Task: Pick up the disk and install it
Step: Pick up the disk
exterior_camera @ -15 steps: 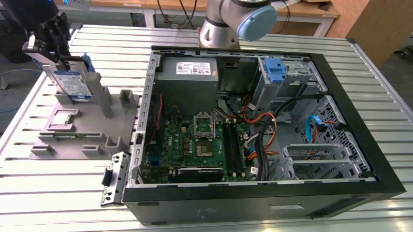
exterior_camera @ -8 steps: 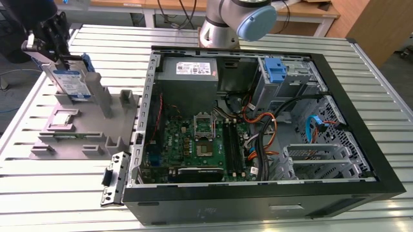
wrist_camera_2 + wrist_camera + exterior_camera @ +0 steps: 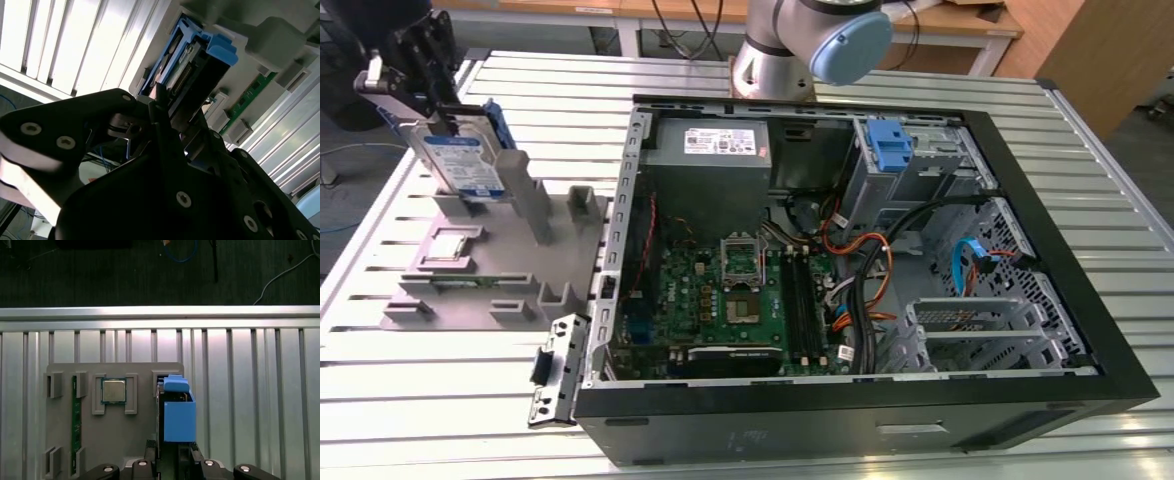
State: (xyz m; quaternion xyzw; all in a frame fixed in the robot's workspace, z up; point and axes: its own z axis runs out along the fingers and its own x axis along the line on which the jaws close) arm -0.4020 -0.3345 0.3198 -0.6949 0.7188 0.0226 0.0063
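A: Where is the disk point(image 3: 460, 160)?

B: It stands on edge directly below the claw point(image 3: 434, 112), with its top end between the two fingers. Its lower end meets a slot of the grey stand point(image 3: 494, 290). Whether it has cleared the slot cannot be told.

A: Does the claw have hold of it?

B: It looks so. In the second wrist view the claw point(image 3: 177, 115) is closed down to the thickness of the disk point(image 3: 200, 65), one finger against each flat face. The first wrist view agrees, since the disk's blue frame point(image 3: 179, 415) comes straight out from between the fingers.

A: What else is near the claw?

B: On the same stand, just to one side of the held disk, lies a small square chip point(image 3: 114, 391). Beyond the chip is a green memory stick point(image 3: 76, 425). Neither touches the claw.

A: And the computer?

B: The open case point(image 3: 854, 420) lies on the table point(image 3: 427, 400), well apart from the claw. A blue bracket point(image 3: 890, 145) sits in its drive cage at the far corner.

A: So how far along is the job?

B: By the look of it the grasp is made, and the pick-up is at its very beginning. The installing is not yet done, because the disk is nowhere near the case.
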